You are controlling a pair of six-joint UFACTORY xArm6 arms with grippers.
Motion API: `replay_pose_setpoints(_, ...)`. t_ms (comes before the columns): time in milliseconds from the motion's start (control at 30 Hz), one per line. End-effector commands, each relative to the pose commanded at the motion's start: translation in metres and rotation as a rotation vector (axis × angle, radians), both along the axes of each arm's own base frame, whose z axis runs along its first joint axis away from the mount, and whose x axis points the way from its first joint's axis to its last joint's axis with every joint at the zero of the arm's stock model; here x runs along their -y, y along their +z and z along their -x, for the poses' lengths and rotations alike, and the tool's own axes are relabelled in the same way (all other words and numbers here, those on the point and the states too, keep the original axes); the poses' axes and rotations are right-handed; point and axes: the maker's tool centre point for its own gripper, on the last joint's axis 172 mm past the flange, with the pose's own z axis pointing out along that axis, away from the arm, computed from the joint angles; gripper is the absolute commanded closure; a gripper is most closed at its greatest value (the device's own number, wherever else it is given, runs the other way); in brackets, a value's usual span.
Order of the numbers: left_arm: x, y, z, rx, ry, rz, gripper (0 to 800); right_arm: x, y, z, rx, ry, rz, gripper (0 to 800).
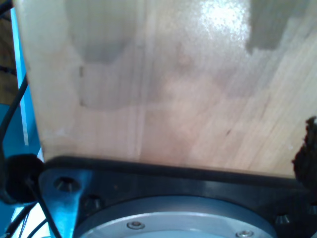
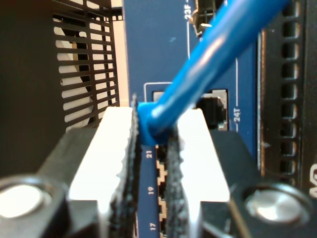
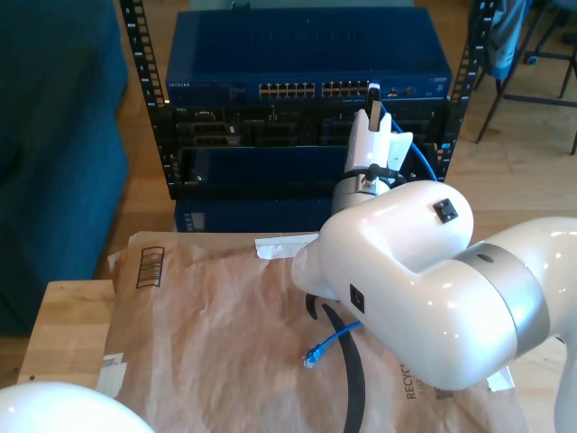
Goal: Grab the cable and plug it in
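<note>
Surface [image 3: 68, 329]: pale wood, mostly under brown paper [image 3: 216, 334]; in the first wrist view, blurred wood grain close below the camera.
My first claw: spread, in the first wrist view.
Rack [image 3: 162, 117]: black, beyond the surface; blue switch [image 3: 306, 54] on top with a row of ports [image 3: 315, 89] along its front.
Cable [image 2: 218, 44]: bright blue, thin. Booted plug end [image 2: 151, 124] sits between the pads of my second claw [image 2: 151, 148], right at a port marked 24T on the blue panel; the cord rises away from the claw.
My second claw: closed on the cable's plug boot; serrated black pads [image 2: 126, 163] pressed to either side of it. In the exterior view the white claw [image 3: 372, 113] reaches up to the switch's ports, toward the exterior view's right end of the row.
Cable run: from the claw it loops down on the exterior view's right of the arm [image 3: 424, 162].
Cable free end [image 3: 311, 358]: lying on the brown paper, well below the claw, beside a thick black printed curve.
</note>
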Motion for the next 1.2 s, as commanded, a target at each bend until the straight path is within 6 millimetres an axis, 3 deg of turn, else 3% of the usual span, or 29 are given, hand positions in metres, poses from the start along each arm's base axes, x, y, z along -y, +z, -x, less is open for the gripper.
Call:
replay_pose_setpoints(267, 0.0, 0.0, 0.0, 0.0, 0.0, 0.0, 0, -0.004, 0.006, -0.007, 0.022, 0.003, -0.013, 800)
replay_pose_setpoints(367, 0.0, 0.0, 0.0, 0.0, 0.0, 0.0, 0, -0.006, 0.006, -0.007, 0.019, 0.009, -0.009, 581)
replay_pose_setpoints(433, 0.0, 0.0, 0.0, 0.0, 0.0, 0.0, 0, -0.006, 0.006, -0.006, 0.017, 0.009, -0.009, 523)
replay_pose_setpoints(600, 0.0, 0.0, 0.0, 0.0, 0.0, 0.0, 0, -0.007, 0.002, -0.003, 0.005, 0.012, -0.002, 490)
replay_pose_setpoints(867, 0.0, 0.0, 0.0, 0.0, 0.0, 0.0, 0, -0.007, 0.015, 0.021, -0.036, 0.031, 0.013, 404)
replay_pose_setpoints(1200, 0.0, 0.0, 0.0, 0.0, 0.0, 0.0, 0, 0.008, 0.005, 0.047, -0.245, 0.091, 0.01, 290)
